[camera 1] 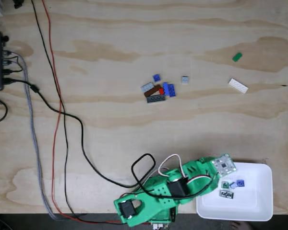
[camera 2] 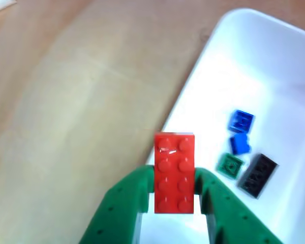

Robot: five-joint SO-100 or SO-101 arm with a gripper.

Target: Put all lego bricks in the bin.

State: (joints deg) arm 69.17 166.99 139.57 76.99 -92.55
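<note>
The green 3D-printed arm's gripper (camera 2: 174,195) had its two jaws clamped on the long sides of a red two-by-four studded brick (camera 2: 175,173), which stood studs-toward-the-camera in the lower middle of the other view, right over the left rim of the shallow white plastic bin (camera 2: 274,66). Inside the bin, toward the right of that frame, sat two small blue bricks (camera 2: 240,122), one just above the other, plus a little green square brick (camera 2: 229,164) and a black brick (camera 2: 257,174) lying tilted beside it, all close together. In the fixed view the bin (camera 1: 252,203) was down in the lower right corner of the plywood table (camera 1: 110,38), with the green arm (camera 1: 158,194) stretched from the bottom edge so its wrist end overlapped the bin's upper left corner. The remaining bricks were well apart from the bin: a tight cluster (camera 1: 158,90) of blue, grey, brown, red and dark pieces around the middle of the frame, a lone small grey brick (camera 1: 185,80) just right of it, a white flat plate (camera 1: 238,85) further right, and a small green brick (camera 1: 237,57) in the upper right. Black, red and grey braided cables (camera 1: 57,110) ran down the left side of the table.
</note>
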